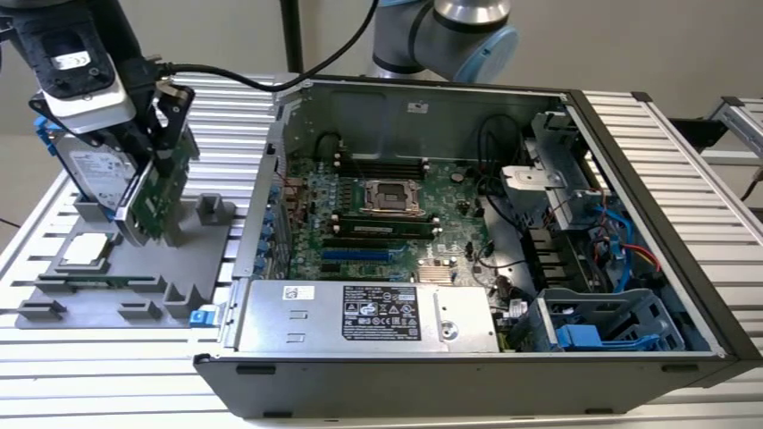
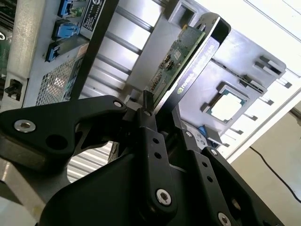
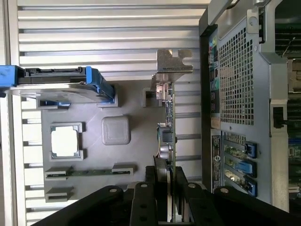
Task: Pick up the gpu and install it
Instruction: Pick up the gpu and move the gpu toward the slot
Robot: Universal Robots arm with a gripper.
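The gpu (image 1: 153, 192) stands on edge over the grey fixture tray (image 1: 131, 273) at the exterior view's left, its green board facing the open computer case (image 1: 477, 223). My gripper (image 1: 161, 125) comes down on its top edge and is shut on it. In the second wrist view the two black fingers (image 2: 146, 122) clamp the gpu (image 2: 181, 56) between them, green face on one side, black shroud on the other. The first wrist view looks along the gpu (image 3: 168, 122) edge-on to its silver end bracket (image 3: 173, 63), with my gripper (image 3: 167, 172) pinching the near end.
A silver hard drive (image 1: 96, 174) in a blue frame stands in the tray just behind the card. A square silver CPU chip (image 1: 84, 250) lies flat in the tray. The case's side wall (image 1: 264, 179) rises close beside the tray; the motherboard (image 1: 370, 223) lies inside.
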